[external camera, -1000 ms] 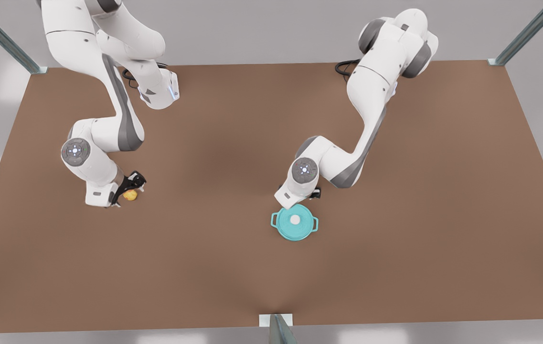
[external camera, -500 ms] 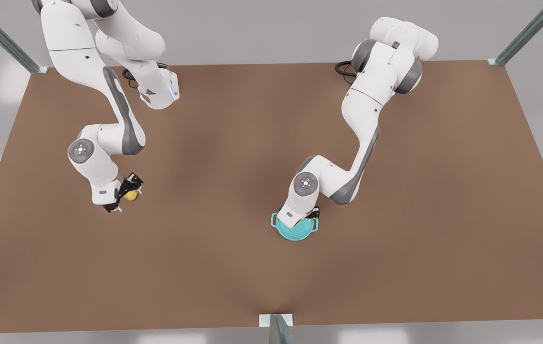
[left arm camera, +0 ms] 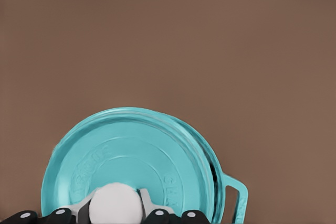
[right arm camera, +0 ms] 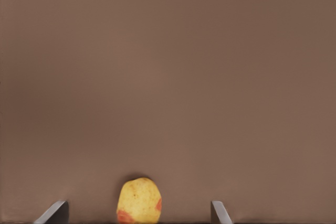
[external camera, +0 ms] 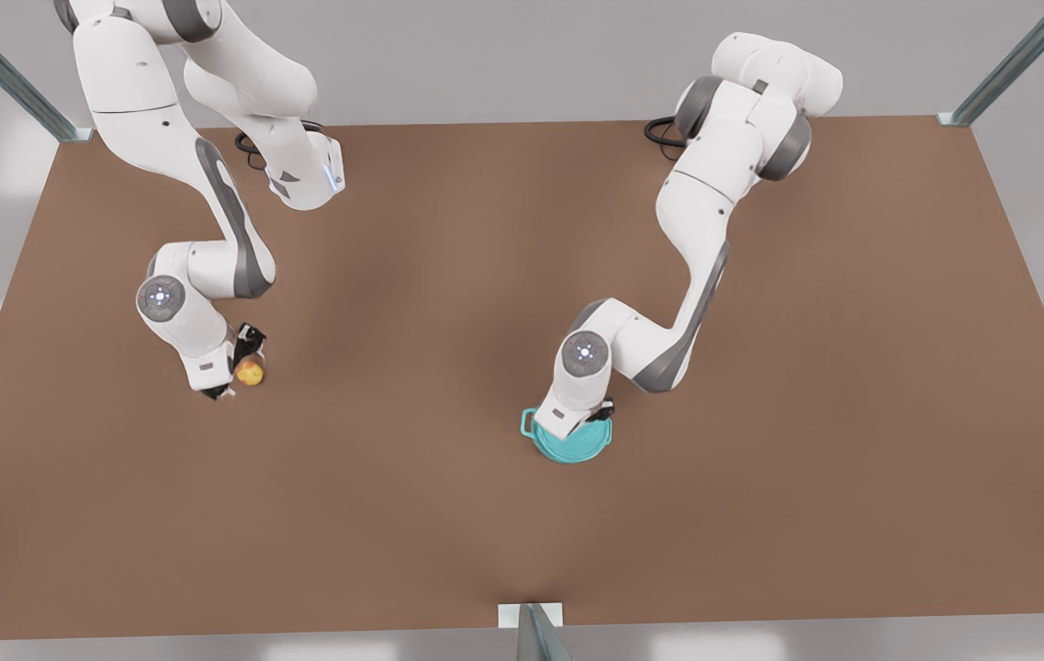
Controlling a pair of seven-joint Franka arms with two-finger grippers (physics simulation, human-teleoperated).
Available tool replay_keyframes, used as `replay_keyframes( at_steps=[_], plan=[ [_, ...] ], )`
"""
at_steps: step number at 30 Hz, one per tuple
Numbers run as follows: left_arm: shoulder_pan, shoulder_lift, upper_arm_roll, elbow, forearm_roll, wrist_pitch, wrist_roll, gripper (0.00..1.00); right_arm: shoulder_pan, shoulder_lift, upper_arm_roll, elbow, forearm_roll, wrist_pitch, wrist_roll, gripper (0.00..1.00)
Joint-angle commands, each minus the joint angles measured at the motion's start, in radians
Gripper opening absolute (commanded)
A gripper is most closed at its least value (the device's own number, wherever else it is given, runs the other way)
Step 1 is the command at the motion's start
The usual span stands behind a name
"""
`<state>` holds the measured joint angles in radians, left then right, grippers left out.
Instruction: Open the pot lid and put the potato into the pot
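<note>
A plain brown table [external camera: 485, 514] (matte, evenly coloured) with grey metal posts [external camera: 1017, 60] at its corners.

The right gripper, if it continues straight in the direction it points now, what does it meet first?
Most likely the potato, which sits between the open fingers of the right gripper, then the table beneath; exact depth is unclear.

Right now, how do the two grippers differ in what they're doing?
The left gripper is shut on the pot lid, fingers clamping its white knob; the right gripper is open, fingers apart either side of the potato. The left is over the pot, the right low over bare table. Both point downward.
</note>
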<state>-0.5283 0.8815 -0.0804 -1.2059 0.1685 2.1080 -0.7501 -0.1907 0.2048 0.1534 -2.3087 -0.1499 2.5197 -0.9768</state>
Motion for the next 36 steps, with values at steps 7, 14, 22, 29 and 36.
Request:
replay_keyframes(
  at_steps=[7, 14, 22, 29, 36],
  plan=[
    [0.271, 0.056, 0.093, 0.048, -0.023, -0.016, 0.347, 0.28, -0.015, 0.064, 0.000, 0.005, -0.034, -0.033, -0.086, 1.00],
    [0.284, 0.066, 0.093, 0.045, -0.103, -0.005, 0.351, 1.00, -0.013, 0.140, -0.002, 0.017, -0.034, 0.063, -0.072, 1.00],
    [0.424, -0.590, 0.113, -0.190, -0.323, -0.632, 0.804, 1.00, -0.023, 0.173, -0.009, 0.041, -0.085, 0.083, -0.059, 1.00],
    [0.456, -0.590, 0.102, -0.198, -0.330, -0.629, 0.676, 1.00, -0.030, 0.173, -0.022, 0.026, -0.096, 0.086, -0.062, 1.00],
    [0.344, -0.527, 0.045, -0.086, -0.167, -0.473, 0.747, 1.00, -0.070, 0.185, -0.022, 0.012, -0.120, 0.096, -0.063, 1.00]
  ],
)
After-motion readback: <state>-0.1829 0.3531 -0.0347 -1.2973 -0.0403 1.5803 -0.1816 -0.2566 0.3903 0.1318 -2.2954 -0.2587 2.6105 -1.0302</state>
